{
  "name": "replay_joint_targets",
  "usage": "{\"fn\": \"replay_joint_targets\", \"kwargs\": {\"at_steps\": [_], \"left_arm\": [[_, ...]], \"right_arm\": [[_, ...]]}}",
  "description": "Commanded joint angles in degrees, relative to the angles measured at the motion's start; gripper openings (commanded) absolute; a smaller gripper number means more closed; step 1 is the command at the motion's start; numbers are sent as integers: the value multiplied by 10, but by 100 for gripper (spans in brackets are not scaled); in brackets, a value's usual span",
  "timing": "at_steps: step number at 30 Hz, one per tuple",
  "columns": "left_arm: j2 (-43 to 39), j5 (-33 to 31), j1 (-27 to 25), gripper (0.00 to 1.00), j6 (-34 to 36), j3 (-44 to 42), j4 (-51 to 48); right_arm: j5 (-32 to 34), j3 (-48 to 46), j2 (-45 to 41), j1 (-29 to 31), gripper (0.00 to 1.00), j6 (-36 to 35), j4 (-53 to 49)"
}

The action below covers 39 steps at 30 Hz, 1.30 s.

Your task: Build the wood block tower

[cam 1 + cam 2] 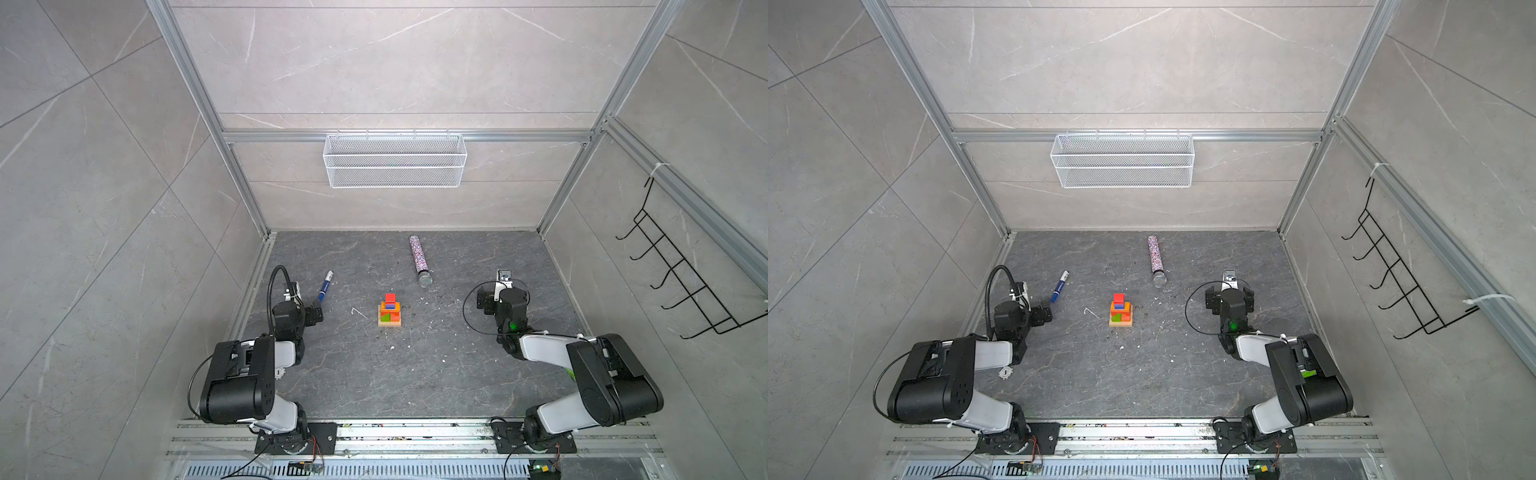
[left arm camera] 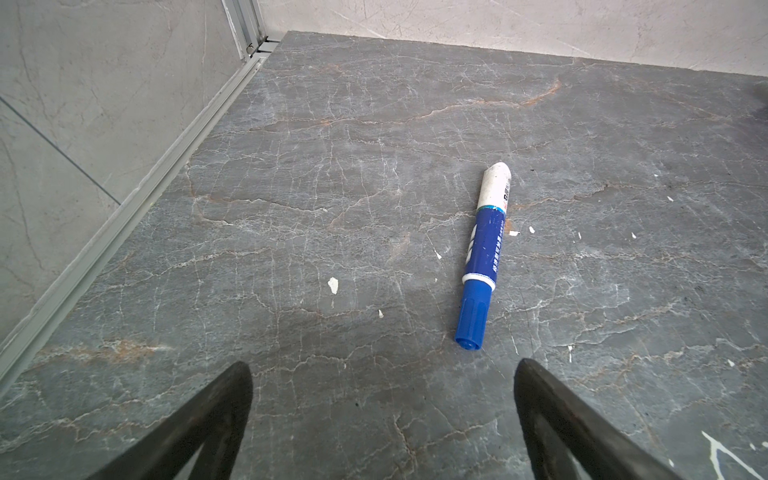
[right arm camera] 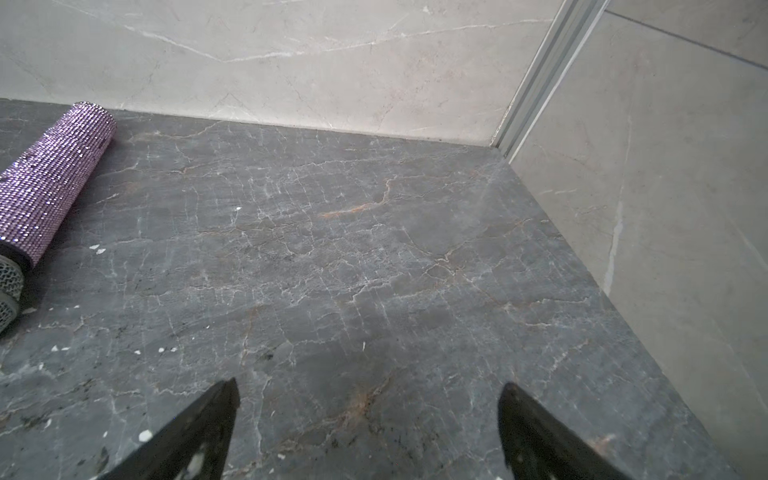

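One tower point(image 1: 390, 312), one marker point(image 1: 325, 286), one glitter tube point(image 1: 419, 259); left pincer point(image 2: 380, 365) and right pincer point(image 3: 368, 384) spread.

The blue marker pen point(image 2: 482, 257) bears print along its barrel, too blurred to read

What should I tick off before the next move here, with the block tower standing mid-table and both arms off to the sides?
1. Tower upright, red cube on top: ok.
2. Left end effector open and empty: ok.
3. Right end effector open and empty: ok.
4. Both end effectors apart from the tower: ok.
5. Blue marker and glitter tube lying apart from the tower: ok.
6. Layers squarely aligned: cannot tell, too small in both top views.
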Motion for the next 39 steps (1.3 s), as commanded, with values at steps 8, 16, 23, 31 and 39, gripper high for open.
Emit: {"fn": "replay_joint_targets", "kwargs": {"at_steps": [8, 16, 23, 31, 39], "left_arm": [[-3, -3, -2, 100, -1, 5, 28], [-3, -3, -3, 100, -1, 5, 28], [-3, -3, -2, 100, 0, 4, 29], [-2, -3, -2, 100, -1, 5, 28], [-2, -3, -2, 100, -1, 4, 28]], "right_arm": [[34, -33, -16, -3, 99, 24, 31], [-62, -149, 45, -2, 100, -25, 326], [-82, -64, 9, -52, 99, 36, 97], [-79, -64, 9, -49, 99, 28, 101], [-79, -63, 9, -49, 99, 29, 102]]}}
